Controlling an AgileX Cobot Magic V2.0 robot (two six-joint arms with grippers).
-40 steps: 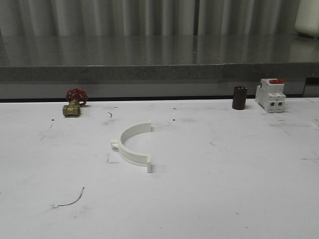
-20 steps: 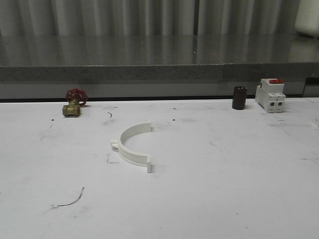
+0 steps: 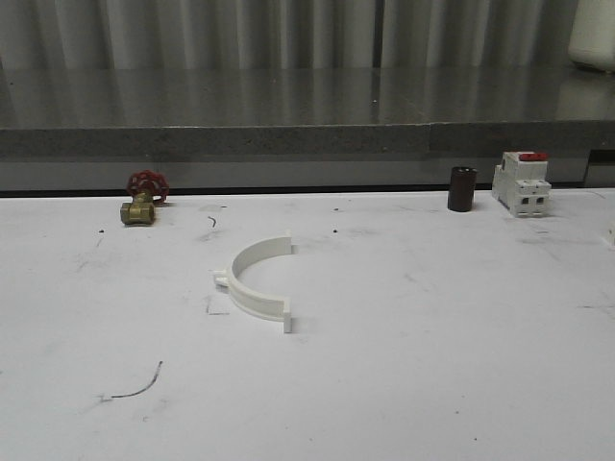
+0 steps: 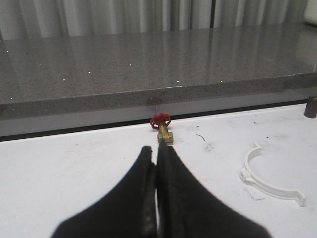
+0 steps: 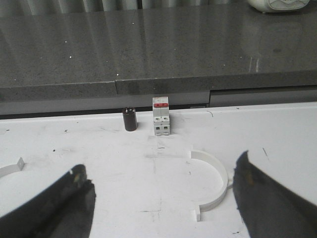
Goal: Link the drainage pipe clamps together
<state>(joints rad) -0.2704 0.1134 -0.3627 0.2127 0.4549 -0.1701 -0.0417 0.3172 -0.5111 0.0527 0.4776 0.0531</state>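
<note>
One white half-ring drainage pipe clamp point(image 3: 236, 279) lies flat on the white table, left of centre, its open side facing right. The left wrist view shows it point(image 4: 277, 192) off to the side of my left gripper point(image 4: 154, 151), which is shut with nothing between its black fingers and points toward the brass valve. A second white clamp half point(image 5: 223, 178) lies on the table between the spread fingers of my right gripper point(image 5: 161, 171), close to one finger point(image 5: 257, 193). That gripper is open and holds nothing. The tab of the first clamp point(image 5: 12, 168) peeks in at the frame's edge.
A brass valve with a red handwheel point(image 3: 142, 200) sits at the back left. A black cylinder point(image 3: 461, 188) and a white circuit breaker with a red top point(image 3: 522, 182) stand at the back right. A grey stone ledge point(image 3: 307, 139) runs behind the table.
</note>
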